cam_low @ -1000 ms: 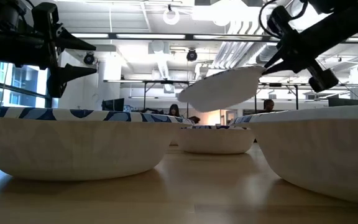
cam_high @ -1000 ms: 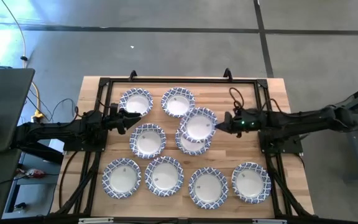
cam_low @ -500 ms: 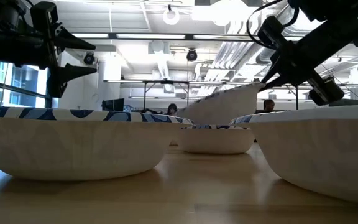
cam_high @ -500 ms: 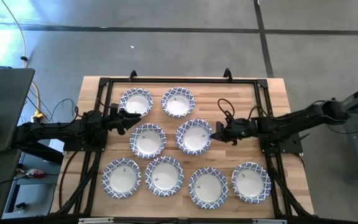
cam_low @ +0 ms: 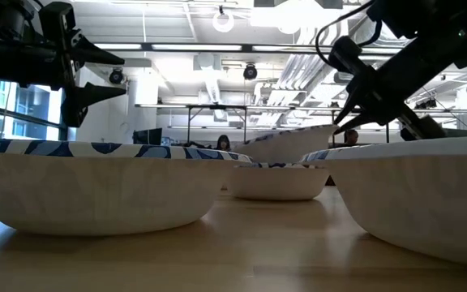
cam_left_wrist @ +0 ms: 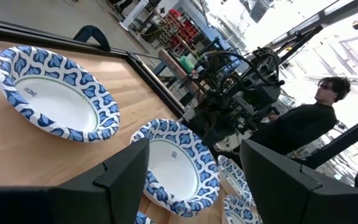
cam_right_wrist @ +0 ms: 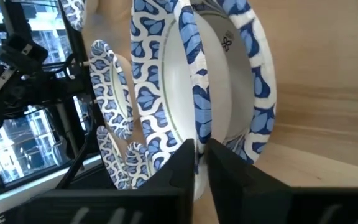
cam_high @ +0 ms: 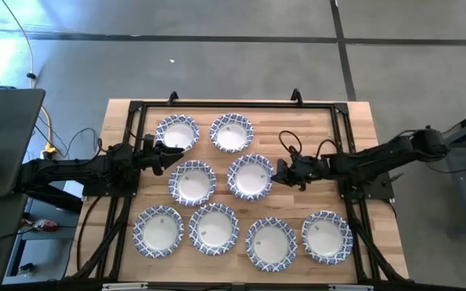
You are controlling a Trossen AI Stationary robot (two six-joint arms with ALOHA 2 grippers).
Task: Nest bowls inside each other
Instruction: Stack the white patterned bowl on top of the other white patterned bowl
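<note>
Several blue-rimmed white bowls stand on the wooden table [cam_high: 354, 121], among them two at the far side [cam_high: 176, 132] [cam_high: 231, 132] and a row along the near edge [cam_high: 213, 229]. At the middle, one bowl [cam_high: 252, 176] lies tilted in another bowl [cam_right_wrist: 261, 93], with my right gripper [cam_high: 278, 173] shut on its right rim. My left gripper [cam_high: 168, 153] hovers open and level at the table's left, above the gap between two bowls, with nothing between its fingers. My right gripper pinches the upper bowl's rim [cam_right_wrist: 196, 134] at its right side between the two fingers [cam_right_wrist: 182, 168]. It comes from the table's right, slanting down. The bowl [cam_low: 286, 144] sits tilted, its held edge raised and its left edge down in the lower bowl [cam_low: 278, 182].
A black frame [cam_high: 233, 105] runs round the table's working area, with cables near the right arm [cam_high: 298, 145]. A large bowl [cam_low: 428, 195] and another bowl [cam_low: 96, 182] stand close before the low camera. A person [cam_left_wrist: 316, 118] is in the room beyond.
My right gripper has gone down and toward the table's left with the bowl. The bowl, earlier lifted clear and offset above the middle bowl, has sunk onto it and now lies over it, less tilted, its left edge inside.
</note>
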